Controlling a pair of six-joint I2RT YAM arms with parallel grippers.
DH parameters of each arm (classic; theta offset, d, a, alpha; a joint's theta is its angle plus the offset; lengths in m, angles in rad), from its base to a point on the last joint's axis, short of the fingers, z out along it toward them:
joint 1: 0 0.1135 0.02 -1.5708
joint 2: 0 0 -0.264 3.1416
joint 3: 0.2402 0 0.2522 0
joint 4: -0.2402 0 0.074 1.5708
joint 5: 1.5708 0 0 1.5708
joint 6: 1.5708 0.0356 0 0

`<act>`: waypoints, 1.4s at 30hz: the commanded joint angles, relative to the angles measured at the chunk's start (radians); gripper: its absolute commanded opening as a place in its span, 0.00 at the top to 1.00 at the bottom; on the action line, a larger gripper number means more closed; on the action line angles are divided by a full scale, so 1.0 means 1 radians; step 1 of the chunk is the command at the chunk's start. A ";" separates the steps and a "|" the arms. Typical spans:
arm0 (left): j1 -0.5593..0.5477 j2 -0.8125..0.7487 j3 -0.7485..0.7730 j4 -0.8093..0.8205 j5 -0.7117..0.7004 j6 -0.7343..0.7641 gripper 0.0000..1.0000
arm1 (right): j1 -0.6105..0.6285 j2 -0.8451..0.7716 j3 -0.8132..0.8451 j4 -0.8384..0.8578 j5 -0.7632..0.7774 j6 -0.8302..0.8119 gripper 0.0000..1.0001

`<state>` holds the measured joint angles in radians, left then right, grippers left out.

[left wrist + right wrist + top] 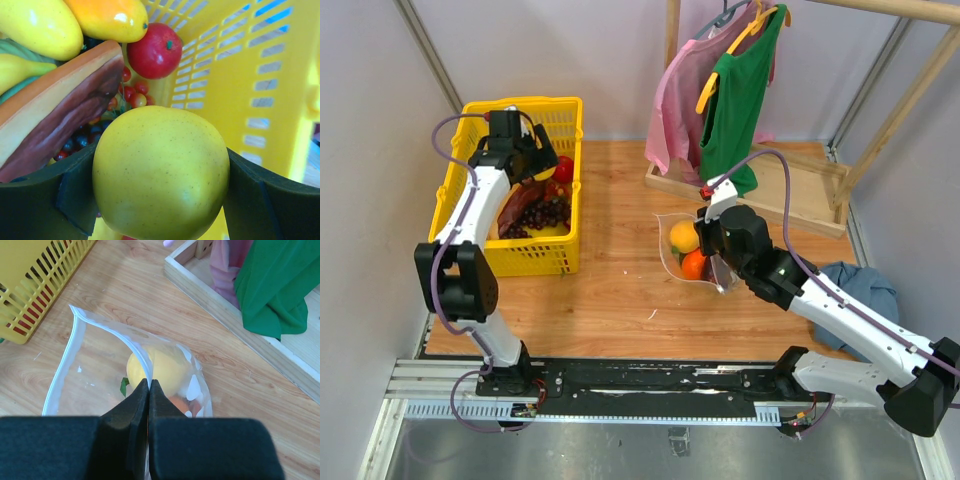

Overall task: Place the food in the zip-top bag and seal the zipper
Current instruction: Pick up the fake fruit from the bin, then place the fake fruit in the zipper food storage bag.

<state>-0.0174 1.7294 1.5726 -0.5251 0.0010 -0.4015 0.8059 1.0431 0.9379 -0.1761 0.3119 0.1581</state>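
Inside the yellow mesh basket (535,258), the left gripper (160,195) is clasping a round yellow-green fruit (160,170), its jaws spread wide with both pads pressing the fruit's sides. Beneath it a dark red wedge slice (55,115), a red round fruit (157,50) and a cluster of small berries (132,92) are waiting. To the right of the basket, the zip-top bag (95,375) is lying on the wood, clear and floppy, with a lemon (160,365) and an orange (180,402) showing through it. The right gripper (149,384) is pinching the bag's rim with jaws fully closed, holding the mouth agape. The task is looking partway done: most pieces remain in the basket, and the whitish zipper (60,375) is gaping unsealed.
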 commanded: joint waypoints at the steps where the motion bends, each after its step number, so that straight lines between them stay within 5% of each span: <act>1: -0.036 -0.124 -0.035 -0.013 -0.013 -0.016 0.58 | -0.022 -0.028 -0.007 0.023 -0.023 0.021 0.99; 17: -0.356 -0.468 -0.153 -0.069 -0.031 -0.058 0.60 | -0.021 -0.058 0.000 0.026 -0.050 0.055 0.99; 24: -0.519 -0.558 -0.256 0.028 0.059 -0.070 0.60 | -0.022 -0.052 0.005 0.032 -0.063 0.075 0.99; 42: -0.925 -0.473 -0.390 0.230 -0.060 -0.157 0.58 | -0.021 -0.060 -0.004 0.039 -0.095 0.111 0.99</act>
<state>-0.9047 1.2179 1.1851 -0.3840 -0.0093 -0.5392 0.8017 1.0042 0.9375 -0.1764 0.2390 0.2440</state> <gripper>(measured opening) 0.828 0.013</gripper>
